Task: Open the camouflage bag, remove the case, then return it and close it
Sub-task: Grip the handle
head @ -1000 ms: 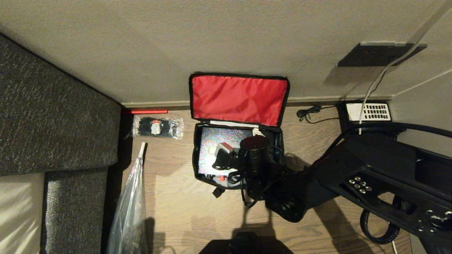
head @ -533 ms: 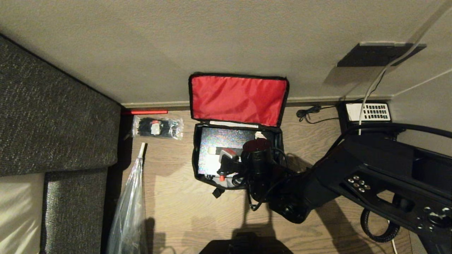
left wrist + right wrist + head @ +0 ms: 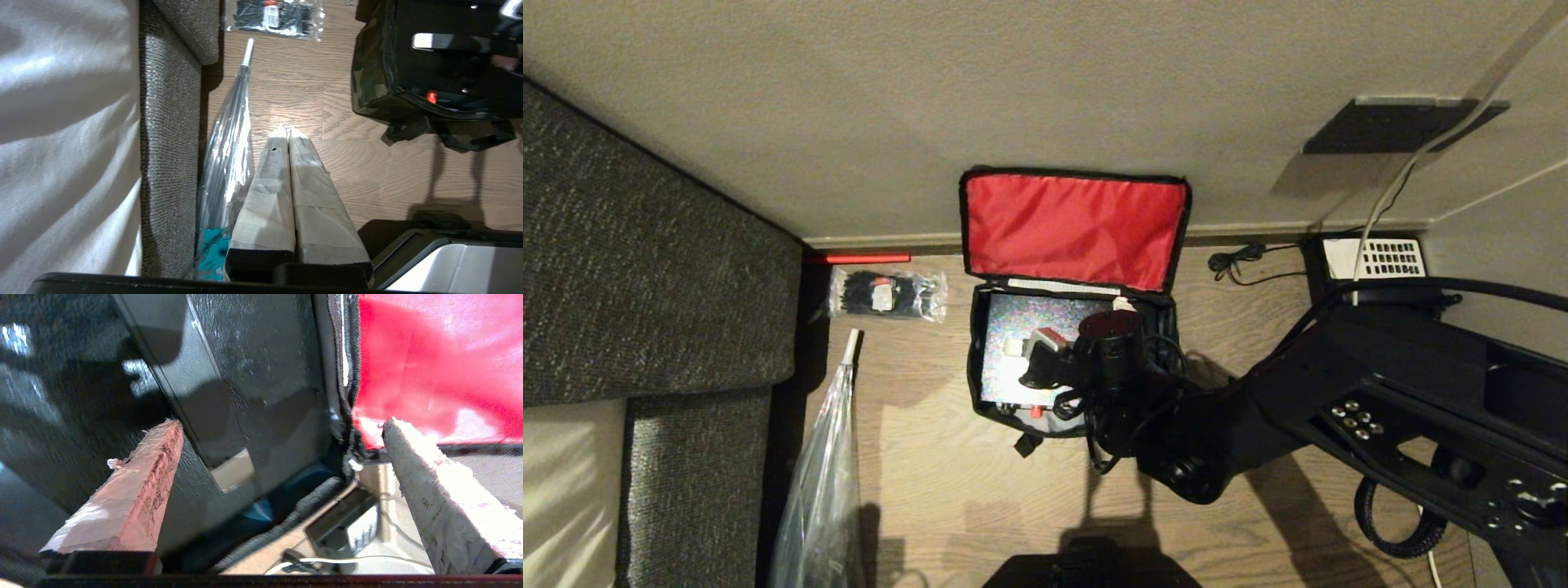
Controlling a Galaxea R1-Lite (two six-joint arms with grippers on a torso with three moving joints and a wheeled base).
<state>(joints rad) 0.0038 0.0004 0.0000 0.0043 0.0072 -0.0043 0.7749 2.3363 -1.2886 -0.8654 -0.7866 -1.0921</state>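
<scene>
The camouflage bag stands open on the wooden floor against the wall, its red lid lining leaning back. The case, flat with a speckled sheen, lies inside it. My right gripper hangs over the bag's right half, open. In the right wrist view the black case fills the space between the wide-spread fingers of the right gripper; whether they touch it I cannot tell. My left gripper is parked low over the floor, shut and empty, with the bag ahead of it.
A grey sofa lines the left side. A clear packet of black ties and a transparent umbrella lie beside it. A black telephone with white keypad and a cable sit by the wall at right.
My right gripper dipped slightly toward the bag's front edge and came back to about where it was. It stayed open; the bag and case did not move.
</scene>
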